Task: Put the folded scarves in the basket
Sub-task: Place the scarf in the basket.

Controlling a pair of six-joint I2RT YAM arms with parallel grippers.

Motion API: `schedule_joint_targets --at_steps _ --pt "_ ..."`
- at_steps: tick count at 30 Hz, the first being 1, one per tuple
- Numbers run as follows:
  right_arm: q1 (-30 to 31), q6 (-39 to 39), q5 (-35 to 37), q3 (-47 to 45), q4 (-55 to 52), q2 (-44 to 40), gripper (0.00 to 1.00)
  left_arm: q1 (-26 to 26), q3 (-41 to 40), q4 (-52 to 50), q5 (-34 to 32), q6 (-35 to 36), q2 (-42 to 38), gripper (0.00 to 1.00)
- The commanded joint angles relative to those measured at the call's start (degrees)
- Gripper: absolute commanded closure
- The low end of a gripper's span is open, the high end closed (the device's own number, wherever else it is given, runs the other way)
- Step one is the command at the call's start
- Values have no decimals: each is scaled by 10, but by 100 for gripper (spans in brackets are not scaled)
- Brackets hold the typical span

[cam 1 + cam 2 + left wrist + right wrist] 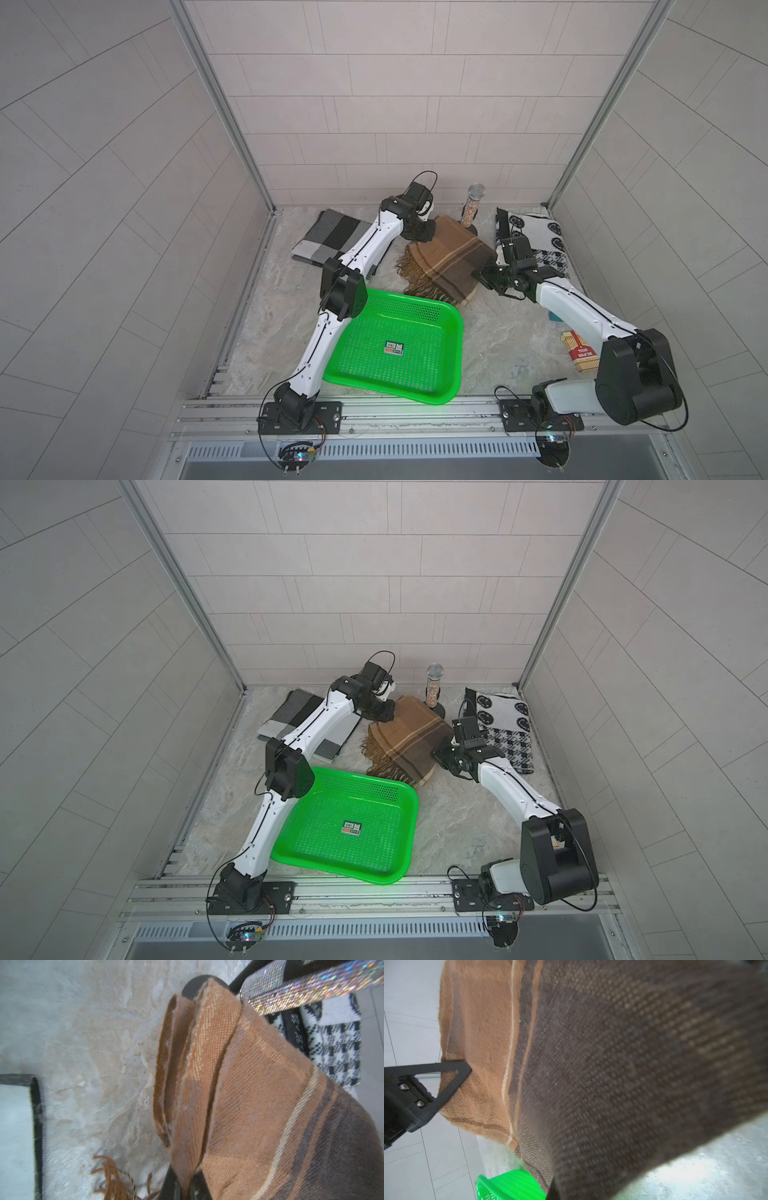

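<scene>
Scarf [633, 1064]: brown plaid weave lies close against my right wrist lens and fills most of that view, the dark band blurred. My right end effector [484, 276] is closed on the scarf's right corner; the pinch itself is hidden by cloth in the wrist view. My left end effector [185, 1184] is closed on the far corner, with folded layers of cloth seen between its two black fingers. From the right wrist, one black triangular finger [452, 1076] of the left end effector shows pressed into the tan edge. In both top views the scarf [409, 739] stands tented between the two grips, with its fringed end down on the worktop [498, 345]. The fringe lies just beside the far rim of the basket [415, 309]; whether it touches the rim I cannot tell. The scarf is outside the basket. The basket is bright green, perforated, sits at the near edge of the worktop between my arm bases, and holds only a sticker [394, 347]. My left arm passes over its left rim. Other items noted: a grey scarf [332, 237] folded at the far left under my left arm; a patterned scarf [540, 237] at the far right; a glitter microphone [473, 205] upright behind the brown scarf; a red card box [579, 353] beside my right arm.
</scene>
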Motion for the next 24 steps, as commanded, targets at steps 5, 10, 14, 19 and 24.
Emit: schedule_joint_targets --at_steps 5,10,14,19,24 --pt "41 -38 22 91 -72 -9 100 27 13 -63 -52 -13 -86 100" --pt "78 -49 37 148 -105 -15 100 39 13 -110 -79 -20 -139 100" --pt "113 -64 64 189 -145 -32 100 50 1 -160 -99 -31 -185 100" --pt "144 -69 55 200 -175 -51 100 58 -148 -128 -129 -57 -302 100" --pt "166 -69 46 181 -190 -90 100 66 -410 5 -128 -113 -474 100"
